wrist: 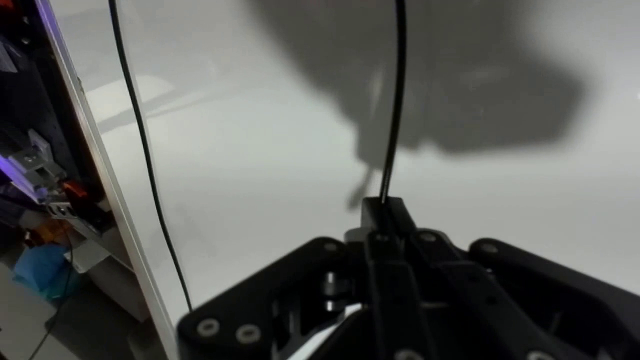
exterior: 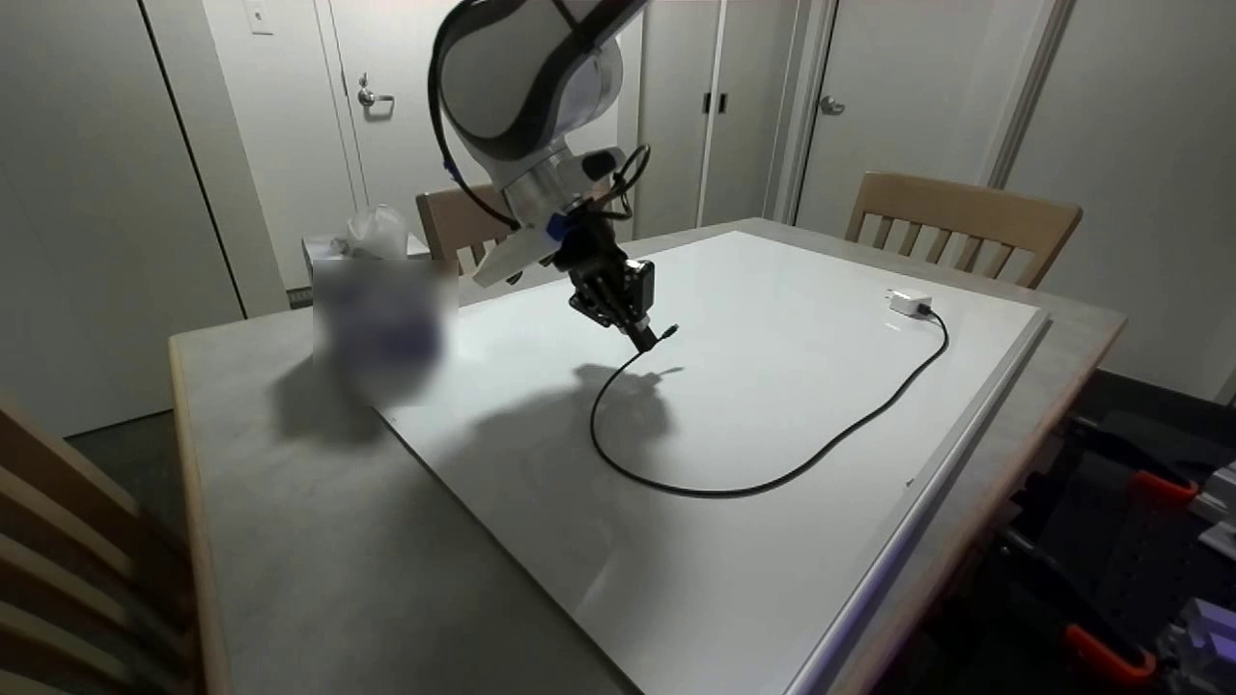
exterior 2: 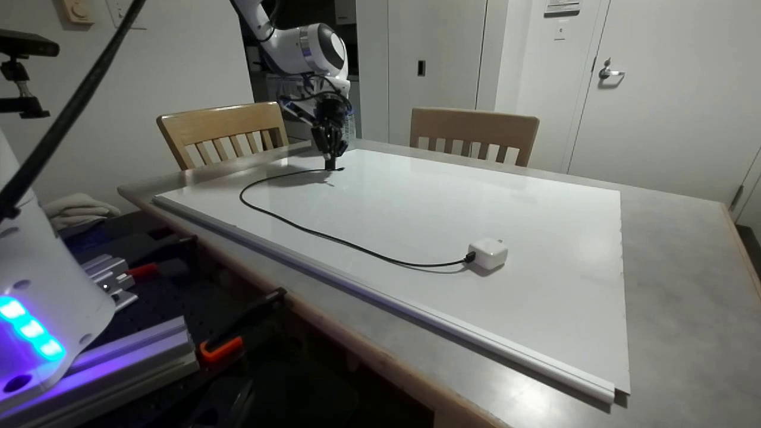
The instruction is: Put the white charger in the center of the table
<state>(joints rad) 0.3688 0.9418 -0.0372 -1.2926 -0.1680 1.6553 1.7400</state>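
Black cord (exterior: 715, 493) is pinched between the fingers of the gripper (exterior: 644, 340) near its loose end, presumably to tow the white charger (exterior: 910, 303), far right on the glossy white panel (exterior: 772, 386) in an exterior view, toward mid-table.

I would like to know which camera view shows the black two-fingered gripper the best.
The wrist view: there the black two-fingered gripper appears largest, closed on the thin black cord. Both exterior views show it smaller, with the cord's end sticking out beyond it.
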